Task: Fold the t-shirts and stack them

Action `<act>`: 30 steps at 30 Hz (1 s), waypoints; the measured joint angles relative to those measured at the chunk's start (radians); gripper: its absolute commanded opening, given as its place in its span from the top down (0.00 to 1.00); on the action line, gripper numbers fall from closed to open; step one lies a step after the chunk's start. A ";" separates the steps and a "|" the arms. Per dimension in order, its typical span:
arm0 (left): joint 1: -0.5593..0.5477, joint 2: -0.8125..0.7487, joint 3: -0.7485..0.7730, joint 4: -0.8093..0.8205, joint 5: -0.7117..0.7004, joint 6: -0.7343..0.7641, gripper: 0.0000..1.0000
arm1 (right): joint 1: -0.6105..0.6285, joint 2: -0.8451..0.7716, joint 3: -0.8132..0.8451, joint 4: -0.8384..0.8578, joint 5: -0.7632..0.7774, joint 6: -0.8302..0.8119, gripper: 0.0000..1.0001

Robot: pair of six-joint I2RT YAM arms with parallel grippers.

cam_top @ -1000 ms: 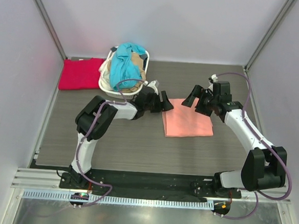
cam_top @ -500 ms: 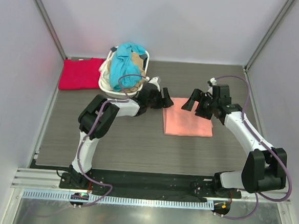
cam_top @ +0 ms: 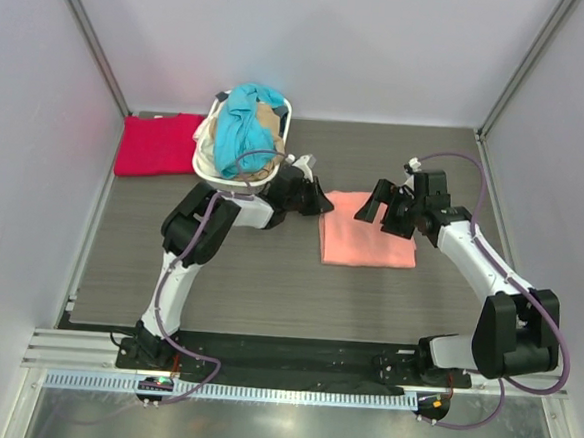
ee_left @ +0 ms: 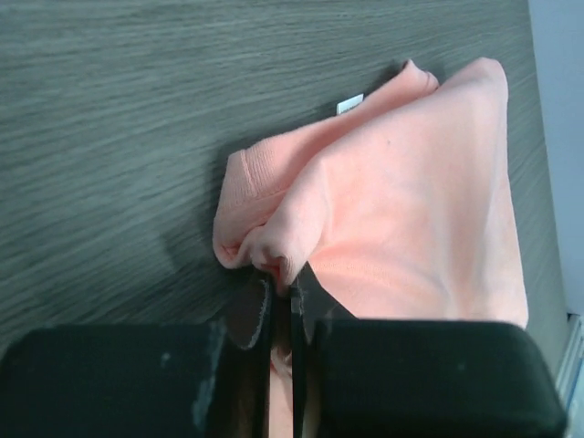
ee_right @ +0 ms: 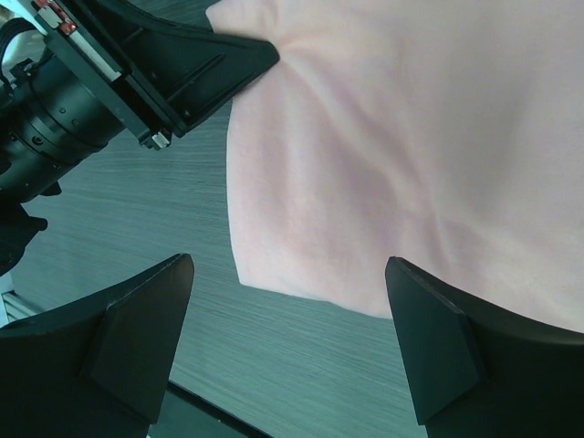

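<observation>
Overview first: found salmon-pink t-shirt [cam_top: 366,234] folded mid-table, crimson t-shirt [cam_top: 157,144] folded far left, teal t-shirt [cam_top: 240,125] and beige t-shirt [cam_top: 272,117] heaped in basket [cam_top: 203,168]; judged half done, nothing stacked. Left wrist: caught left gripper [ee_left: 283,292] clenched on salmon corner. Right wrist: saw right gripper [ee_right: 287,265] gaping empty above it.

Top view far and high from the near side, facing down, wrist views close, all sharing the salmon-pink t-shirt [cam_top: 365,246], ahead of the left gripper [ee_left: 283,278], under the right gripper [ee_right: 290,265].
</observation>
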 measured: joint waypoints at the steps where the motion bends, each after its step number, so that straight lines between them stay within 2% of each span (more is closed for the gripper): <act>1: 0.000 -0.003 -0.009 0.011 0.006 0.000 1.00 | 0.000 -0.003 -0.005 0.000 0.000 0.000 0.08; 3: 0.002 -0.035 -0.053 0.016 0.016 0.001 1.00 | 0.000 -0.016 -0.018 -0.002 0.001 0.001 0.08; 7: 0.010 -0.192 -0.206 -0.049 0.043 0.024 1.00 | 0.000 -0.055 -0.029 -0.006 0.003 0.004 0.07; 14: 0.035 -0.509 -0.370 -0.250 0.058 0.116 1.00 | 0.017 -0.055 -0.029 0.015 -0.023 0.023 0.08; 19: 0.092 -0.734 -0.507 -0.434 0.013 0.155 1.00 | 0.100 0.039 0.013 0.050 -0.040 0.048 0.08; 25: 0.199 -0.992 -0.600 -0.715 -0.167 0.156 1.00 | 0.199 0.307 0.291 0.086 -0.055 0.069 0.08; 30: 0.244 -1.109 -0.597 -0.872 -0.299 0.150 1.00 | 0.260 0.592 0.657 0.108 -0.053 0.082 0.08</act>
